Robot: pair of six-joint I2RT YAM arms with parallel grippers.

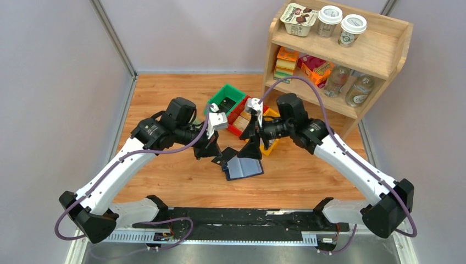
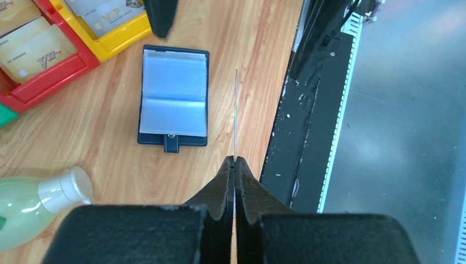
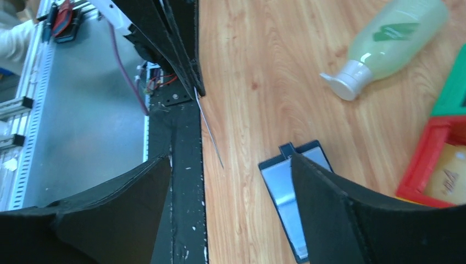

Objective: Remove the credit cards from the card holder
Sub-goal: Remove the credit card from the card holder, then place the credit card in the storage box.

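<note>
While the left gripper [image 2: 234, 159] was clamped shut on one credit card [image 2: 236, 110] — seen edge-on, held clear of the table, likely bound for the green bin — the card holder [image 2: 173, 99] lay open and flat on the wood just beside it, snap tab toward that gripper. The right gripper [image 3: 231, 165] hung spread wide well above the holder, gripping nothing, probably placed to take the card. Whether the sleeves held more cards was hard to tell.
</note>
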